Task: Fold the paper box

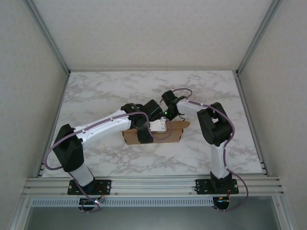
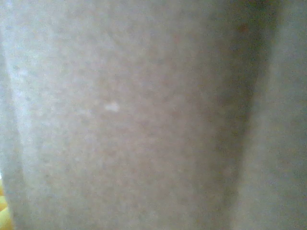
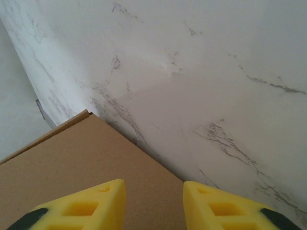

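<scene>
Paper box mid-table beneath both arms, open marble all round, my left gripper bent close onto cardboard, jaw width I cannot tell, right gripper narrowly parted, gripping nothing, over the box's edge.

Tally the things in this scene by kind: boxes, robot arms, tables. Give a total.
paper box: 1
robot arms (left arm, right arm): 2
marble table: 1
Total: 4
</scene>
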